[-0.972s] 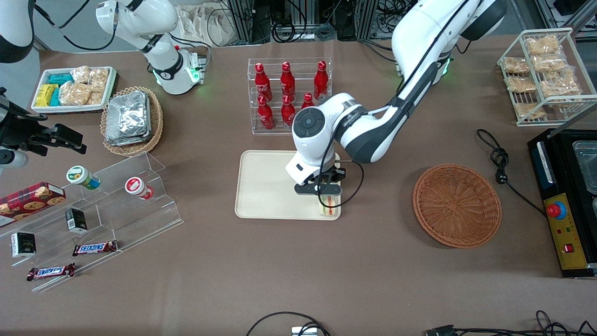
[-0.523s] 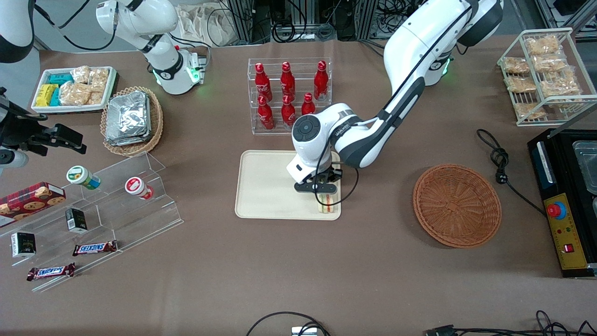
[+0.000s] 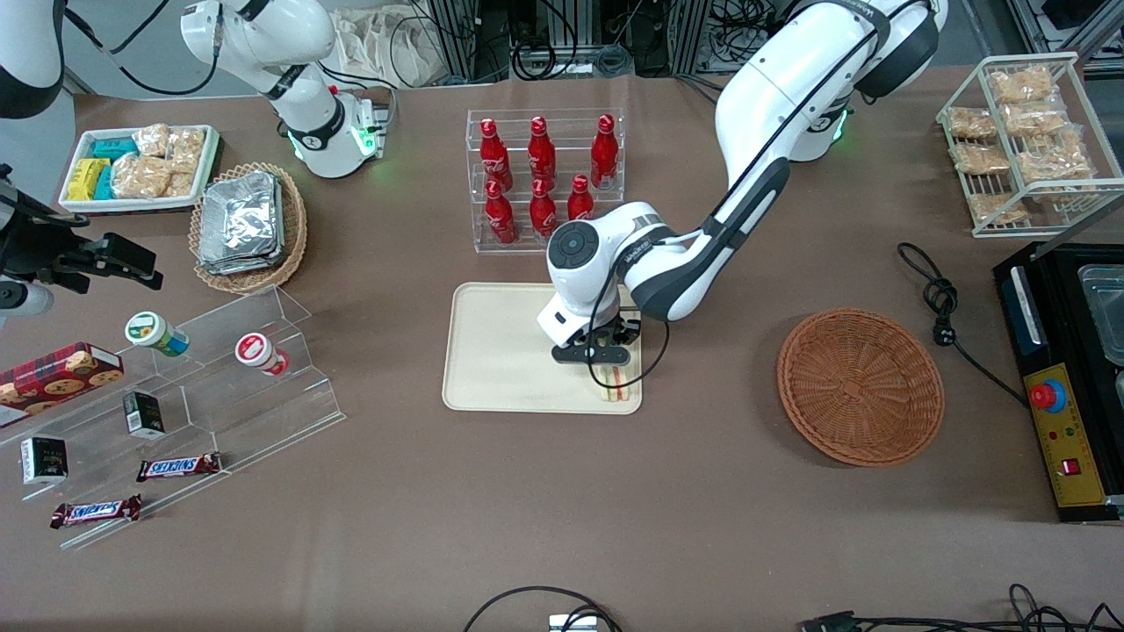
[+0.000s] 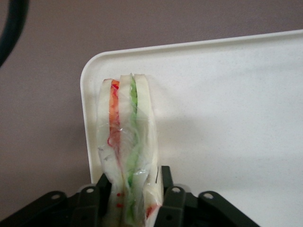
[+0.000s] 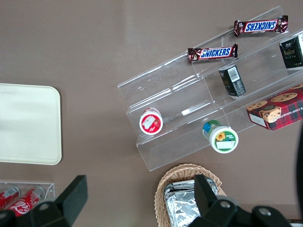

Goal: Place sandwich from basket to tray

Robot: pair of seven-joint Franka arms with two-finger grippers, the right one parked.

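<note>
- Front view showed the basket [image 3: 861,386] empty, well apart from the tray [image 3: 500,351], toward the working arm's end of the table.
- On the tray, in the corner nearest the basket, stood the sandwich [image 3: 617,383]; the transfer looked nearly done, only the release remaining.
- Above that corner, the gripper [image 3: 608,367] pinched the sandwich's wrapped end between narrowly parted jaws.

The gripper [image 3: 612,367] hides part of the sandwich [image 3: 620,383]; its fingertips are in view.
</note>
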